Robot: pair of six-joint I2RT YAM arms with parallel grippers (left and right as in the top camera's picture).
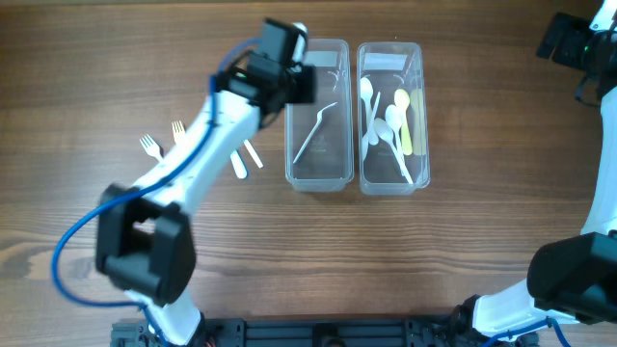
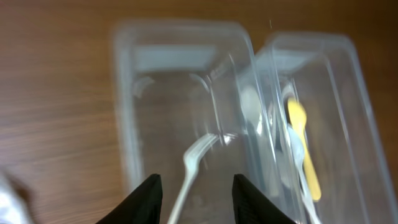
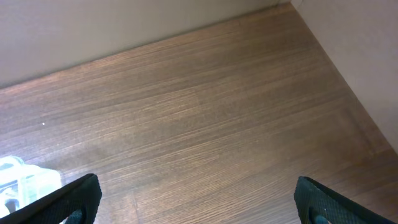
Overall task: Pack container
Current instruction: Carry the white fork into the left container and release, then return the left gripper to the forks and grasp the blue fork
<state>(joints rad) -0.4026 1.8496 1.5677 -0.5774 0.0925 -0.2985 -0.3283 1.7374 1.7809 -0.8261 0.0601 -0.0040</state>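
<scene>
Overhead: the left gripper [image 1: 297,85] hovers over the left container's [image 1: 292,145] far corner, and its fingertips are hidden beneath the wrist.

Left wrist, blurred: jaws spread. The fork [image 2: 189,165] lies loose in that container below and between them, ungripped and judged packed.

Right wrist: the right gripper [image 3: 199,202] stands wide, parked over bare table [image 3: 186,93]. A cropped container [image 3: 25,177] shows beside one finger.

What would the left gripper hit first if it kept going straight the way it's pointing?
The left gripper would probably meet the fork lying in the left container, which lines up between its open jaws. The picture is blurry, so it might slip past onto the container's floor.
</scene>
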